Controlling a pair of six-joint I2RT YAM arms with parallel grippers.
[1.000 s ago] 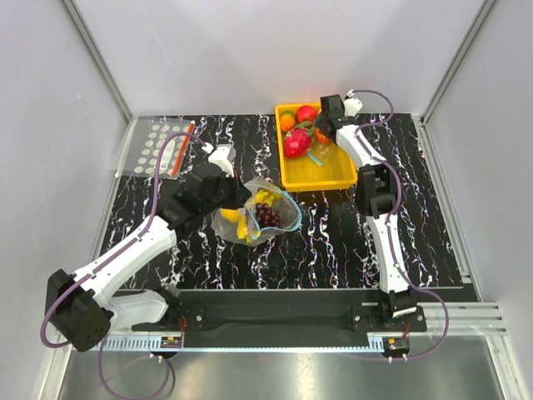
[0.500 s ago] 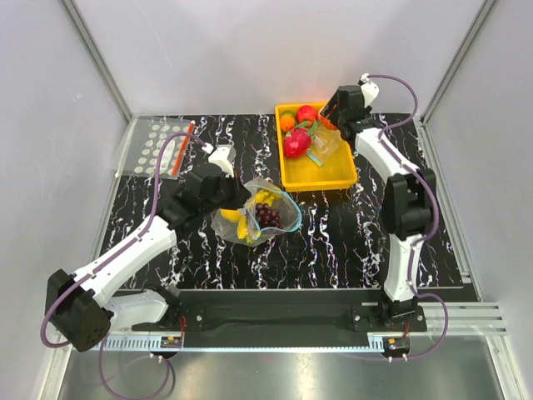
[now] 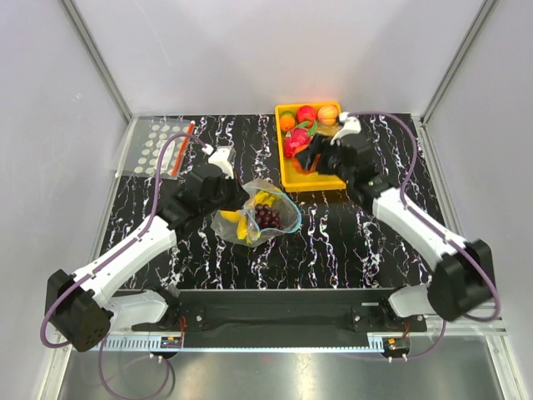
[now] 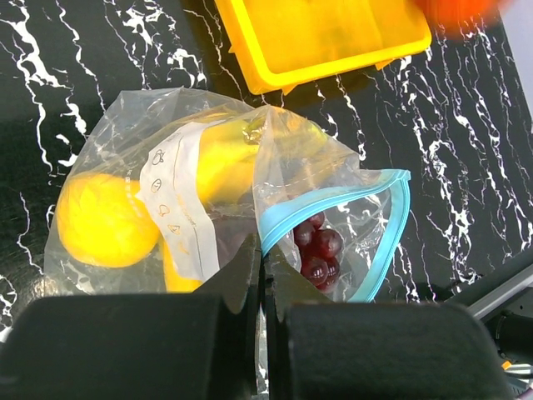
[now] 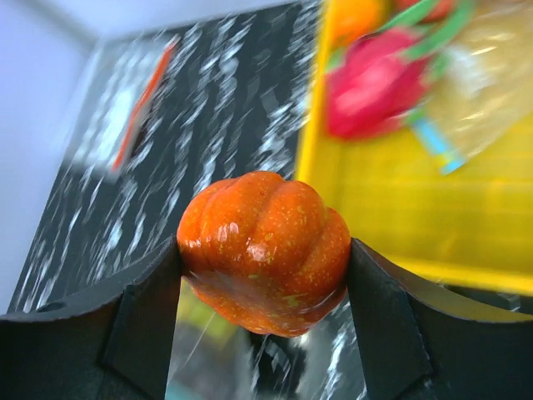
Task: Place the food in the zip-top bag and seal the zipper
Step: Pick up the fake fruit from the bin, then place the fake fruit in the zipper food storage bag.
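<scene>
The clear zip-top bag (image 3: 260, 218) lies mid-table with its teal-blue zipper (image 4: 337, 204) gaping open. Inside are a lemon (image 4: 104, 221), bananas (image 4: 221, 158) and dark grapes (image 4: 316, 247). My left gripper (image 3: 239, 197) is shut on the bag's mouth edge, seen close up in the left wrist view (image 4: 263, 268). My right gripper (image 3: 306, 158) hangs over the near-left part of the yellow tray (image 3: 325, 182). It is shut on a round, ribbed orange-red fruit (image 5: 266, 225), held between the right gripper's (image 5: 265, 254) fingers above the table.
The tray holds a pink dragon fruit (image 3: 296, 140), a red apple (image 3: 307, 113), a peach (image 3: 328, 112), an orange (image 3: 287, 122) and a crumpled clear bag. A white-dotted bag with a red strip (image 3: 158, 146) lies at the far left. White walls enclose the table.
My right arm has swung from the tray's far right corner toward its near-left side, carrying the orange-red fruit. My left arm and the bag have not moved.
</scene>
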